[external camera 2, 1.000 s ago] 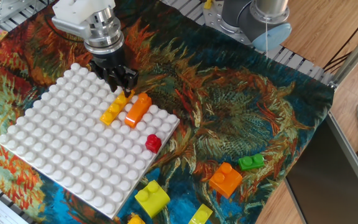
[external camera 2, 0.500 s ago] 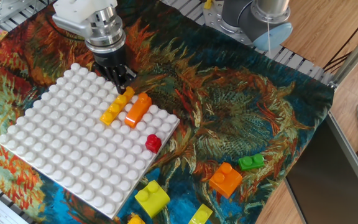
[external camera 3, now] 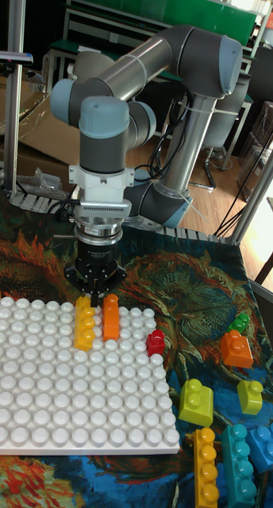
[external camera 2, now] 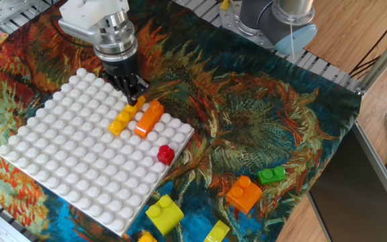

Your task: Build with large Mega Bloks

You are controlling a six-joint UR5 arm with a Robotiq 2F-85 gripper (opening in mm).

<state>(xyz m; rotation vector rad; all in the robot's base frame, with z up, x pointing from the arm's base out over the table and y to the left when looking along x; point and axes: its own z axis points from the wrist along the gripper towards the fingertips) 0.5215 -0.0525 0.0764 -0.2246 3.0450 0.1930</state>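
While the jaws (external camera 2: 132, 92) are hovering at the far end of the yellow bar (external camera 2: 126, 115), it is resting on the white baseplate (external camera 2: 59, 148)

Pressing straight down should be seating it evenly; the bar is lying left of centre, just beside the orange bar (external camera 2: 149, 118), running toward lower left from under the fingertips, which are looking nearly closed, though whether they are pinching it I cannot tell

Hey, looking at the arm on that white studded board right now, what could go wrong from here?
The gripper sits at the far end of the yellow bar; lifting off could pull it loose. The orange bar stands right beside, so sideways drift might knock it. The red block near the baseplate edge could get nudged off.
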